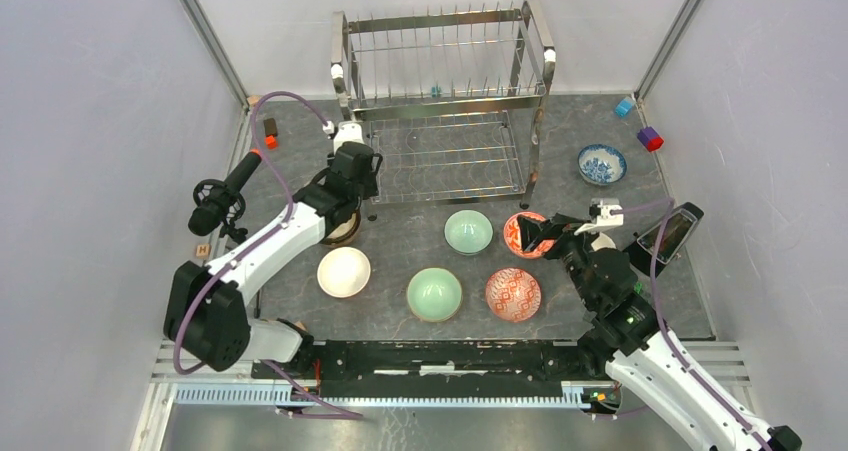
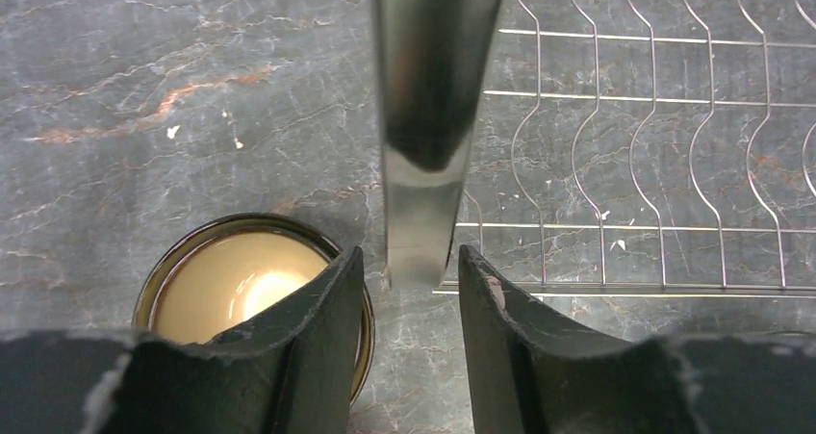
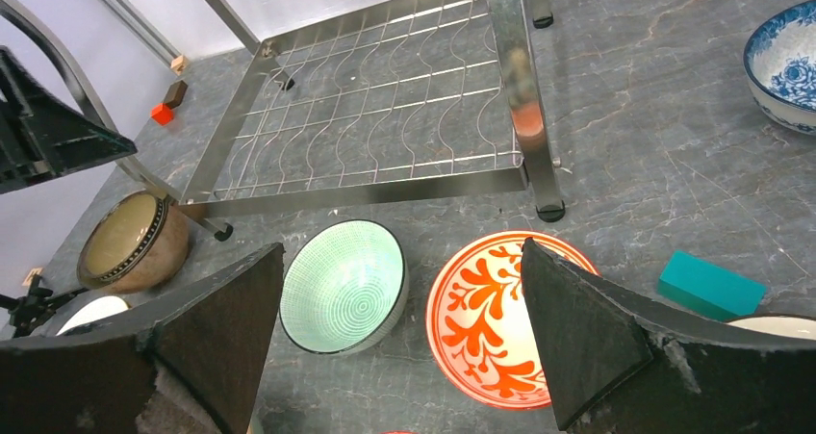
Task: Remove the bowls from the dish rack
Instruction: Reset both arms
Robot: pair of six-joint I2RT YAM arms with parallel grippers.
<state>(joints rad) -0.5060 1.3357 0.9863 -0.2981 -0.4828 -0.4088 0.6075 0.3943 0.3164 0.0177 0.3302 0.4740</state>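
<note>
A white round ceramic bowl (image 1: 343,272), a pale green ceramic bowl (image 1: 434,294) and a red-orange lattice-patterned bowl (image 1: 513,294) stand in a row near the front of the dark grey marbled tabletop (image 1: 585,121). Behind them, a second pale green bowl (image 3: 342,285) and a red-orange leaf-patterned bowl (image 3: 481,309) sit just short of the front rail of the two-tier shiny steel wire dish rack (image 1: 450,104), which stands at the back edge. A dark brown, cream-lined bowl (image 2: 241,280) sits just beside the rack's front-left leg. A blue-and-white bowl (image 1: 602,164) is well apart, near the right edge, with bare tabletop around it.

The left gripper (image 2: 409,261) has its fingers partway apart on either side of that leg; whether they touch it I cannot tell. The right gripper (image 3: 402,249) hangs with its jaws wide apart over the second green and leaf-patterned bowls, a teal block (image 3: 707,285) nearby.
</note>
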